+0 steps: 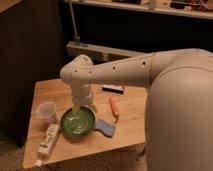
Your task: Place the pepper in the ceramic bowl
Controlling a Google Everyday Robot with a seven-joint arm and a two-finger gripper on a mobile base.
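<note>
The orange pepper [115,108] lies on the wooden table [132,112], just right of the green ceramic bowl [89,123]. My arm reaches in from the right and bends down at the wrist. My gripper [76,109] hangs over the bowl, well left of the pepper. The wrist hides part of the gripper.
A blue sponge [105,128] lies at the bowl's right front. A translucent cup [46,111] stands left of the bowl. A white bottle [49,141] lies at the table's front left. A dark flat object [113,89] sits at the back edge. My body fills the right side.
</note>
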